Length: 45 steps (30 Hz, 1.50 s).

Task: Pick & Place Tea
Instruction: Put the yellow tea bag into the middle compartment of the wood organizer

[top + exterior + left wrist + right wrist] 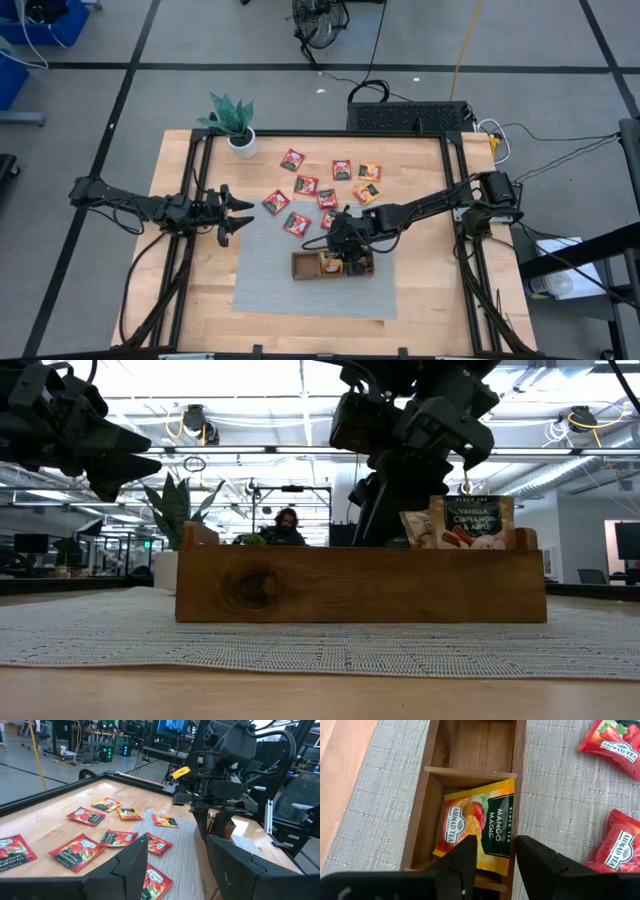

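Observation:
The brown wooden tray (305, 266) lies on a grey mat. An orange-yellow tea sachet (482, 827) leans tilted in its middle compartment; the compartment beyond it (472, 745) is bare. In the low view a tan sachet (470, 522) and a paler one (417, 528) stick up at the tray's right end. My right gripper (495, 852) hovers open over the tray, slanting down, fingers just above the orange-yellow sachet's near edge. Several red and orange sachets (306, 184) lie loose behind the tray. My left gripper (238, 215) waits open at the mat's left edge.
A potted plant (232, 125) stands at the table's far left corner. The grey mat (260, 285) stretches toward the near edge. A black frame runs along the table's edges (455, 160). A person (287, 526) sits in the room beyond the table.

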Tool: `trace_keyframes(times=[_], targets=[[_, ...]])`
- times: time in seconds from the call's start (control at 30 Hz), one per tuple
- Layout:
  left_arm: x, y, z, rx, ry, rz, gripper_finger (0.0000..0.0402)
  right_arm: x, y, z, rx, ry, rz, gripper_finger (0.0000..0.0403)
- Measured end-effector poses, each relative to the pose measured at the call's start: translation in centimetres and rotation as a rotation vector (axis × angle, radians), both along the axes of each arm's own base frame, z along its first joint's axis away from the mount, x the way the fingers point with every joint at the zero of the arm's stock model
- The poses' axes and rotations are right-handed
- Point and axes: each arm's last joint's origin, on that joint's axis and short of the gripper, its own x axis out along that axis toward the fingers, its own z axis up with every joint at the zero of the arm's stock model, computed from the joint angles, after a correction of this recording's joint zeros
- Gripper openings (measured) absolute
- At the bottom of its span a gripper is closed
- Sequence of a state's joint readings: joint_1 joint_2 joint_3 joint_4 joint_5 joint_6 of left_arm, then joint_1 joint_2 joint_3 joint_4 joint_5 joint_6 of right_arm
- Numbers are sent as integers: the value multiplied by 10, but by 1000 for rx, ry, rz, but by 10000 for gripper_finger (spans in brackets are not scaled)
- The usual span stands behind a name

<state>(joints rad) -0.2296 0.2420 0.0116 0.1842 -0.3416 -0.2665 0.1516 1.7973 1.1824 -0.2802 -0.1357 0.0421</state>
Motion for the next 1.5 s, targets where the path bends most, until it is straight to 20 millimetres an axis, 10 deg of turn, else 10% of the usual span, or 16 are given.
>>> trace_keyframes(times=[0.97, 1.23, 1.5], targets=[[0, 0, 0, 0, 0, 0, 205, -3, 4, 8, -135, -42, -24, 116], [0, 0, 0, 0, 0, 0, 205, -8, 50, 16, -297, -149, 154, 110], [0, 0, 0, 0, 0, 0, 205, 1, 72, 50, -421, -254, 241, 8]])
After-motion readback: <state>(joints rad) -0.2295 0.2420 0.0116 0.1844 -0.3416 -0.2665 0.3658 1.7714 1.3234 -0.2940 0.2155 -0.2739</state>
